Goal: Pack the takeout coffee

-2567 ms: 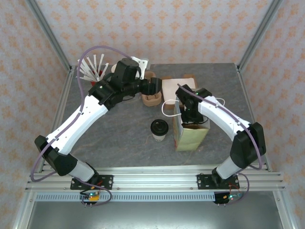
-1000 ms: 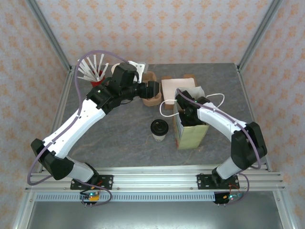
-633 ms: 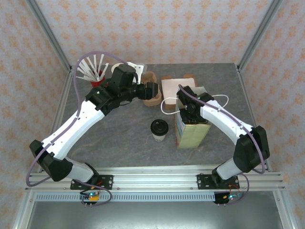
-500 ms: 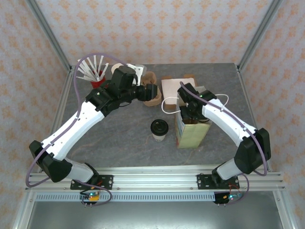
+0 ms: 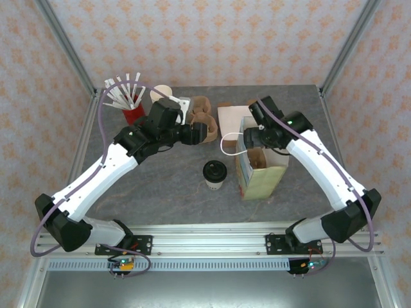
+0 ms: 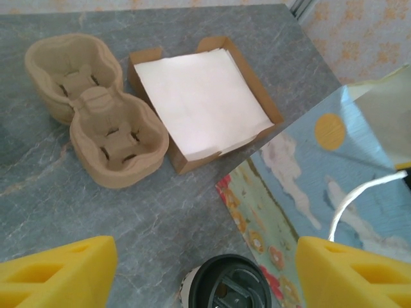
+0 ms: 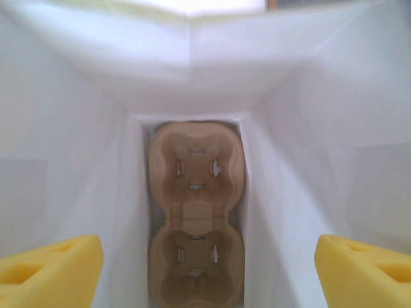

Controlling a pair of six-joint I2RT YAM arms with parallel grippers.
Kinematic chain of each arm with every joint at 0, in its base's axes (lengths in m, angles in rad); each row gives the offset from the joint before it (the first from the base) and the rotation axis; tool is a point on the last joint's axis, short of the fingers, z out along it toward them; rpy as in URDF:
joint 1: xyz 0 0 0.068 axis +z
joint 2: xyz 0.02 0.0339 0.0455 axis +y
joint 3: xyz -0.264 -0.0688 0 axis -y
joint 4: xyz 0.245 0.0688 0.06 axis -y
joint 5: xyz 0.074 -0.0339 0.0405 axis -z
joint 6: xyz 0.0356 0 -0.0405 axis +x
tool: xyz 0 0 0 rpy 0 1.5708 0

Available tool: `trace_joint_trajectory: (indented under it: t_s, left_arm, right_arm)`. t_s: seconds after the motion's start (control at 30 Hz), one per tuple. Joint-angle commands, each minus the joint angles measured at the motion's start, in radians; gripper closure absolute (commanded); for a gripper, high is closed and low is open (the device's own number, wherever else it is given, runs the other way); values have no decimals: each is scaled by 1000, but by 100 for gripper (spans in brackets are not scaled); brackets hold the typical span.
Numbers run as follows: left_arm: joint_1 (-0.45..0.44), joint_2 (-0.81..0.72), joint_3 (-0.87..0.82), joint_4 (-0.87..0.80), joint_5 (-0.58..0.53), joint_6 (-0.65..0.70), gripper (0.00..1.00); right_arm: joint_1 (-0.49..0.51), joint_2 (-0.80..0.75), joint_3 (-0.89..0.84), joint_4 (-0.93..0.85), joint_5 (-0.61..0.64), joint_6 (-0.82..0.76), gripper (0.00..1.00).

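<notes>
Right gripper (image 5: 252, 136) rises from the bag (image 5: 263, 178), fingers spread, empty; left gripper (image 5: 209, 133), likewise spread, should centre squarely over the coffee (image 5: 214, 173) before closing.

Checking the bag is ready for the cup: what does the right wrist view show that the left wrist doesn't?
Right wrist: inside the bag, a pulp cup carrier lying on its bottom. Left wrist: the takeout coffee beside the bag's printed outside, a second carrier, a tray of white paper. Both: the bag, yellow fingers spread wide.
</notes>
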Motion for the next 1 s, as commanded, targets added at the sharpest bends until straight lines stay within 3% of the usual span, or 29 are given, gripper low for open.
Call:
trace_joint_trajectory:
  t_s: [0.0, 0.2, 0.43, 0.57, 0.77, 0.97]
  left_arm:
    - [14, -42, -43, 15, -16, -1, 26]
    - [29, -88, -155, 10, -28, -13, 26]
    - [108, -180, -269, -11, -52, -42, 26]
    - [201, -227, -320, -31, -45, -54, 26]
    - [311, -292, -390, -28, -34, -73, 26]
    - [327, -290, -391, -22, 3, -70, 26]
  right_arm:
    - [-3, -63, 93, -71, 70, -22, 15]
    - [37, -122, 197, -43, -28, -95, 17]
    - [343, 17, 307, -47, -72, -198, 18]
    - [447, 148, 341, -56, -145, -231, 17]
    - [484, 303, 311, -66, -210, -231, 15]
    - [494, 425, 312, -90, -156, -249, 12]
